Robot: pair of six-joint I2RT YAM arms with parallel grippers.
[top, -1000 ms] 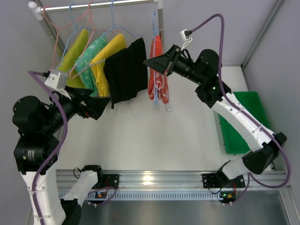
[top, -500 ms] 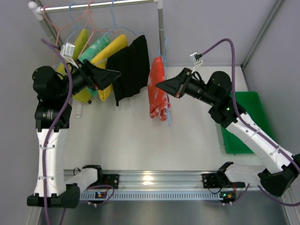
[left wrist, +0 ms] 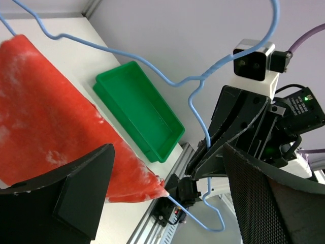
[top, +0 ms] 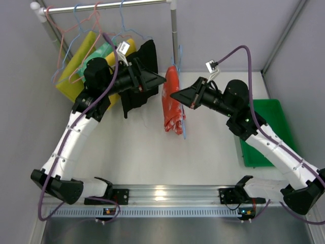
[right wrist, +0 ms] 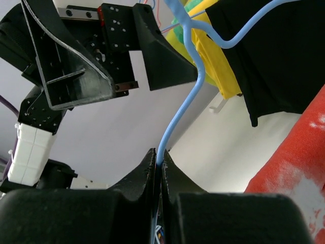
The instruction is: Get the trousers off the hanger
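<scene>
The red-orange trousers (top: 171,101) hang folded over a blue wire hanger (top: 183,127) that is off the rail. My right gripper (top: 175,94) is shut on one shoulder of the hanger just right of the cloth; in the right wrist view the jaws (right wrist: 158,161) pinch the blue wire (right wrist: 177,117). My left gripper (top: 161,80) is open and empty, its tips just left of the red trousers' top. In the left wrist view the red trousers (left wrist: 45,127) lie beside the left finger (left wrist: 76,188), with the hanger (left wrist: 152,66) ahead. The black trousers (top: 134,99) hang behind my left arm.
The rail (top: 101,6) at the back left carries other hangers with yellow pairs (top: 71,76) and a green patterned pair (top: 101,51). A post (top: 174,30) stands at the rail's right end. A green bin (top: 269,127) sits at the right, also in the left wrist view (left wrist: 139,109).
My left arm has swung right from the yellow pairs to the red trousers. My right gripper first pulled the hanger with the red trousers off the rail toward me, then kept it nearly still.
</scene>
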